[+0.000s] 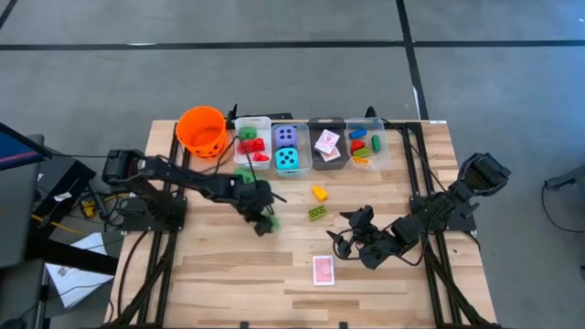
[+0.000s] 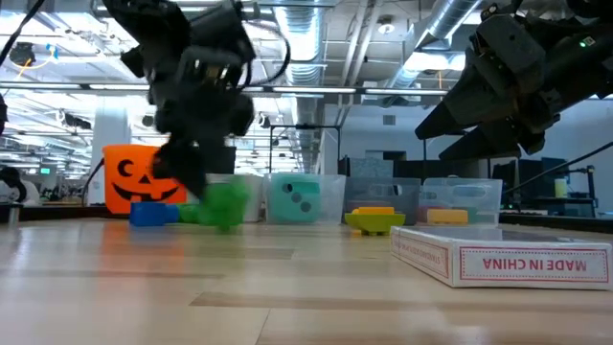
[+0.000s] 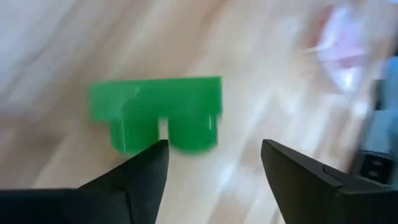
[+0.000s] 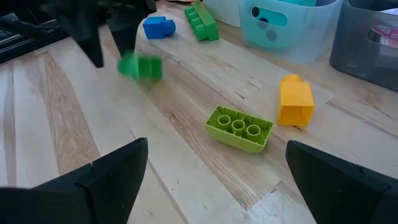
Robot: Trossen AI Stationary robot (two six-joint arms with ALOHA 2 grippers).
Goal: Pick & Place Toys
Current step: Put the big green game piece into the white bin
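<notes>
Near the front of the table (image 1: 228, 283) lies a pink-backed card (image 1: 324, 270), and just beyond it to the right the right hand (image 1: 352, 226) hangs with fingers apart, holding nothing. Farther in, left of centre, the left hand (image 1: 263, 219) hovers with fingers apart around nothing, a green brick (image 3: 158, 112) just beside them, while a lime brick (image 1: 317, 212) and yellow brick (image 1: 319, 192) lie before the far bins (image 1: 315, 128).

bare wood around green brick (image 1: 267, 222)

Bricks on table: dk green brick (image 3: 155, 112), lime brick (image 4: 239, 128), yellow brick (image 4: 295, 99), blue brick (image 4: 158, 27). Teal die (image 1: 288, 159) w/ black dots, purple die (image 1: 286, 136) w/ black dots. Bucket (image 1: 201, 130) orange w/ black pumpkin face; card (image 1: 324, 270) pink-backed.
</notes>
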